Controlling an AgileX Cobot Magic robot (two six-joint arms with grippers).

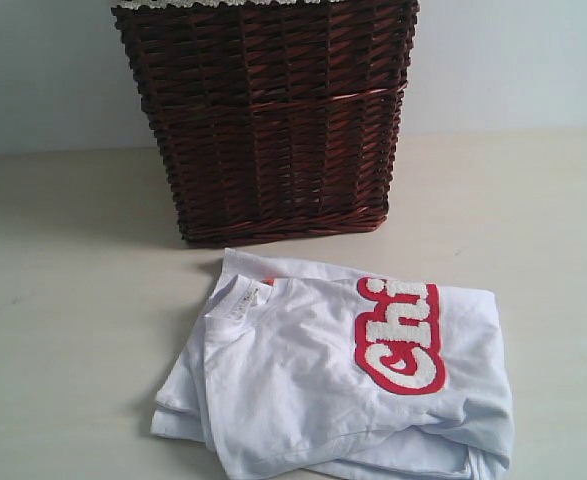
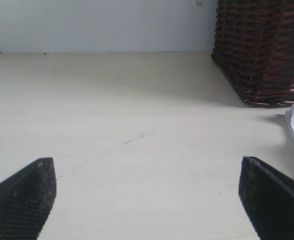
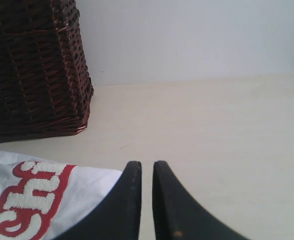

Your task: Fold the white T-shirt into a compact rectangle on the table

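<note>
Roughly folded, the white T-shirt [image 1: 333, 390] lies as a rumpled, layered bundle on the pale cream desk [image 1: 63, 330], at the near edge of the exterior view and a little right of centre. Its collar, with a small label, sits at the upper left of the bundle. A red band with fuzzy white letters, of which "Chi" is readable, runs sideways across the top layer. Loose folds of cloth stick out along the near and left sides.

Just behind the shirt stands a dark brown wicker basket [image 1: 273, 120], with a strip of white lace trim [image 1: 263, 4] at its top rim. A narrow strip of bare desk separates the two.

From the left wrist camera, the left hand [image 2: 147, 165] is spread wide open above bare desk, with nothing between its two black fingers. A sliver of the shirt shows near the basket's base.

From the right wrist camera, the right hand [image 3: 147, 167] is closed to a thin slit and grips nothing. It hangs well above the desk, clear of the shirt.
</note>
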